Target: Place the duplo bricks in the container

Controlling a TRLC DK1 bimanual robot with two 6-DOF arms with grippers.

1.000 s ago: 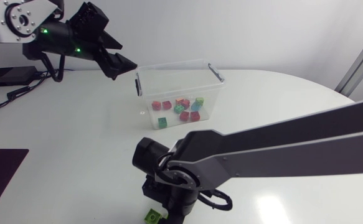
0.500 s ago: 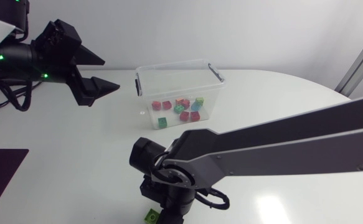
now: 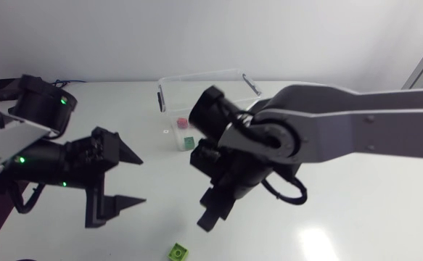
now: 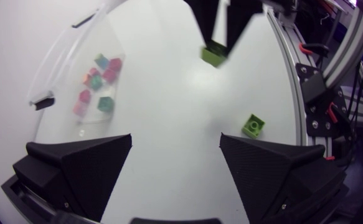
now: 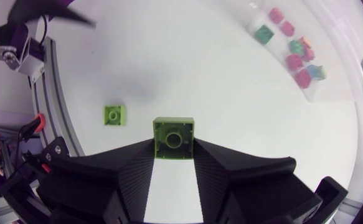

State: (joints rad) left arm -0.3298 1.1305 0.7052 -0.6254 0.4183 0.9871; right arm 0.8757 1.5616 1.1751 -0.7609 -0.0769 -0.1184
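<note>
My right gripper [image 5: 174, 146] is closed narrow on a green brick [image 5: 174, 132], one finger against each of two opposite side walls, with the hollow underside facing my wrist camera. As far as I can judge, the brick is clear of the tabletop [image 3: 342, 217], out over its middle and between the front edge and the container [image 3: 171, 101]. I expect this brick to be light, hard, hollow plastic. It won't crush or bend, but its smooth walls could slip or twist if the pinch sits off-centre. Flat fingers square on two parallel walls, low on the body, look to me like the right hold, and it is seated about that way now. My left gripper [image 4: 175, 140] is spread wide with nothing between its fingers and touching nothing, hanging over the left part of the tabletop. A second green brick [image 3: 178, 251] lies loose, hollow underside up, close to the front edge and well apart from both grippers. I would take it by its side walls in the same way. The clear container stands toward the far edge with several red, green and mixed-colour bricks [image 5: 293, 46] already on its floor. Its thin walls look easy to nudge, so I'd release from above the rim.
</note>
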